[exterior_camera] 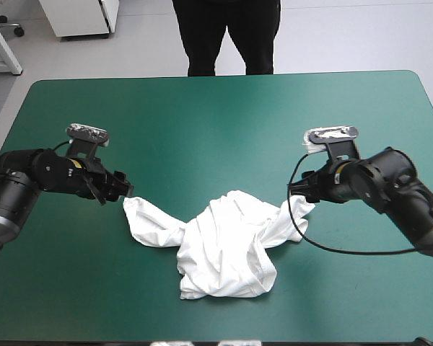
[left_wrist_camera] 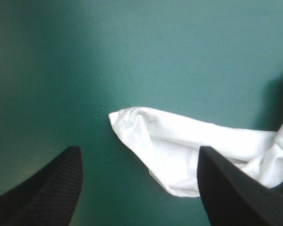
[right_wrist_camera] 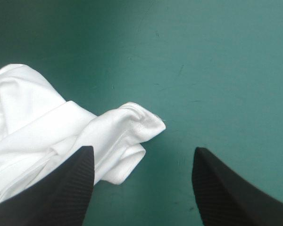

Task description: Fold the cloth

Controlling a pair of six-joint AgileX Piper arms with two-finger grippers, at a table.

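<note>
t-shirt [exterior_camera: 227, 245] lies crumpled mid-table [exterior_camera: 216, 115], toward the near edge, with a tip stretched out to each side. left gripper [exterior_camera: 125, 191] is high above one tip, fingers apart, the cloth just ahead between them. right gripper [exterior_camera: 296, 189] mirrors it, fingers also spread. both look placed to pinch corners and pull the shirt flat.

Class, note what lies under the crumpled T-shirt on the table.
Only the teal-green table cover shows around the T-shirt, which rests on it. The heap hides the patch beneath, so nothing more can be told.
</note>
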